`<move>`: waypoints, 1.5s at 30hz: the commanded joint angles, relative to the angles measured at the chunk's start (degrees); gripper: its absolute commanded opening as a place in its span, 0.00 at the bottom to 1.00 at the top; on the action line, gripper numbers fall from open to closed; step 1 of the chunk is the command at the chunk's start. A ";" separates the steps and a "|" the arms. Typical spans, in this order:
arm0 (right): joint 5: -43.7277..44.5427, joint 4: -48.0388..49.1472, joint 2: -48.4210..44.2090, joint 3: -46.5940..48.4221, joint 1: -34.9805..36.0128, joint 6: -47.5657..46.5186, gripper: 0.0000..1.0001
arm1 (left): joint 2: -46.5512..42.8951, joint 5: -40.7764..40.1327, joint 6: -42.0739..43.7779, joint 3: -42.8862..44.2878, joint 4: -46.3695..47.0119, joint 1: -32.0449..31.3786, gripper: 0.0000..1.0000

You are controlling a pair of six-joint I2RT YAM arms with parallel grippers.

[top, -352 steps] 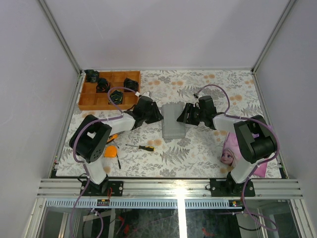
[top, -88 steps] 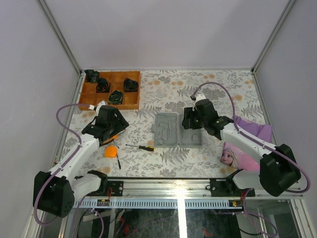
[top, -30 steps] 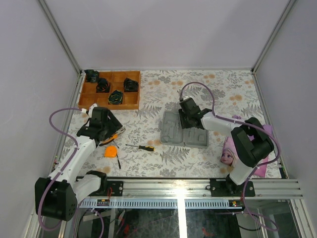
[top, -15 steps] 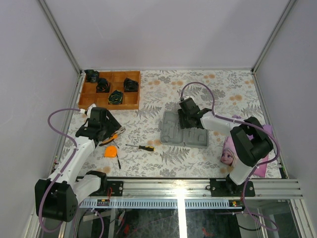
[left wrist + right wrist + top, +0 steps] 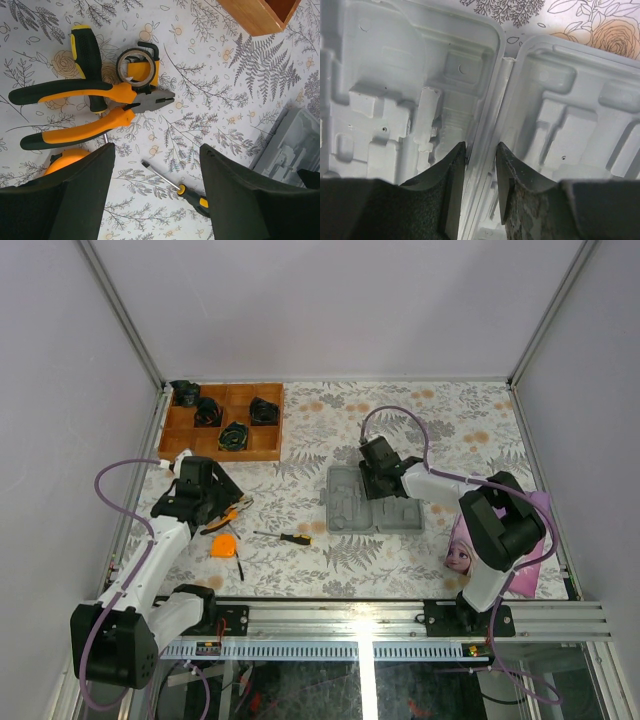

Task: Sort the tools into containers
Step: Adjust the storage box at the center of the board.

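Case [image 5: 345,510], grey hinged plastic, lies open and flat on the floral table cover, both halves showing moulded recesses [image 5: 395,75] with no tool in them.

Right gripper [image 5: 480,185] sits over the case's far edge. Its fingers [image 5: 452,170] stand a narrow gap apart, one on each side of the hinge ridge. Whether they pinch the ridge or merely flank it cannot be told.

Left gripper [image 5: 156,155] hangs well to the left of the case, above the tool cluster, jaws spread wide with nothing between them.

Tools, all left of the case and outside it:
- pliers [image 5: 100,102], orange-and-black handles, lying flat, nose toward the case;
- slim screwdriver [image 5: 290,537], the tool nearest the case;
- stubby screwdriver [image 5: 90,55], black-and-yellow grip, its shaft passing under the pliers' handles;
- ring-shaped tape roll over an orange item [image 5: 137,67], touching the pliers' nose;
- round orange tape measure [image 5: 223,544], just beside the pliers;
- thin black key [image 5: 238,563], beside the tape measure.

Orange compartment tray [image 5: 170,445] stands farther left of the case, holding black items.
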 commanded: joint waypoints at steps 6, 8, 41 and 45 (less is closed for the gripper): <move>-1.83 0.86 0.35 3.87 0.24 -5.48 0.34 | -0.64 1.14 1.37 0.94 -0.30 0.85 0.67; -1.60 0.87 -0.53 3.75 0.24 -5.22 0.41 | -0.72 1.18 1.46 1.10 -0.38 0.96 0.67; -14.59 1.61 -23.38 -3.96 10.16 -3.65 0.56 | -5.91 14.68 7.99 5.33 -1.10 6.15 0.67; -13.69 1.73 -18.20 0.27 15.73 -4.87 0.58 | -8.56 13.59 9.11 6.03 -1.36 6.16 0.67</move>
